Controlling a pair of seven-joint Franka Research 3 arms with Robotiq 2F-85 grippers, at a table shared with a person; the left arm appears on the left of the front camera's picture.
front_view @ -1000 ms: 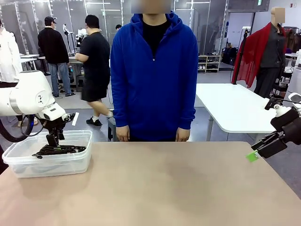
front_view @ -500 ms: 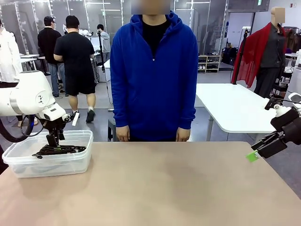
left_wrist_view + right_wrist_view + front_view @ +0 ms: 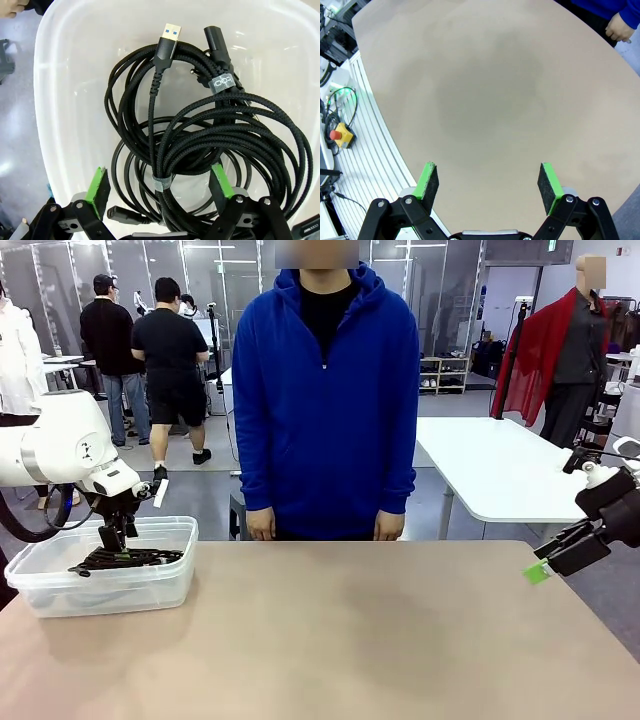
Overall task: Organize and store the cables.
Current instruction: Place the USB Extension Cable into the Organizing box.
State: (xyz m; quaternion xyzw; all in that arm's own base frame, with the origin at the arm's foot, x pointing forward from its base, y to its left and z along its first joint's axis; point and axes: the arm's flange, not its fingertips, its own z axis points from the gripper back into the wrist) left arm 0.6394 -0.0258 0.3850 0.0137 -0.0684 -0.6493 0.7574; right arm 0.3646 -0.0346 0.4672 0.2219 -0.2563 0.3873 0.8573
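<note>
Bin [image 3: 60, 592] sits at the left end of the surface [image 3: 340, 640], clear plastic, near the far edge. Cables [image 3: 125, 559] are all inside it, black coils stacked flat on the bin floor.

Left gripper [image 3: 113, 543] hangs down into the bin, just over the coils. Wrist view: cables [image 3: 200, 145] are several overlapping coils, two of them bound by grey straps. One braided cord ends in a USB plug [image 3: 168, 37] with a blue insert, lying toward the far bin wall [image 3: 65, 75]. A chunky black plug [image 3: 216, 42] lies just beside the USB plug. A small black connector [image 3: 125, 214] lies at the bottom of the pile, by the gripper. Left gripper [image 3: 160, 187] has its fingers [image 3: 97, 186] spread wide, one green pad either side of the strapped bundle; pads look apart from the cords, nothing pinched.

Person in a blue hoodie [image 3: 325, 400] stands at the far edge of the surface, right of the bin, hands hanging at the surface edge.

Right gripper [image 3: 548, 566] is well right of the bin, just inside the right edge of the surface, above it. Wrist view: right gripper [image 3: 487, 182] fingers [image 3: 428, 182] spread wide, holding nothing, bare surface [image 3: 485, 90] beyond them. The person's hand [image 3: 620, 27] shows at the surface's far edge.
</note>
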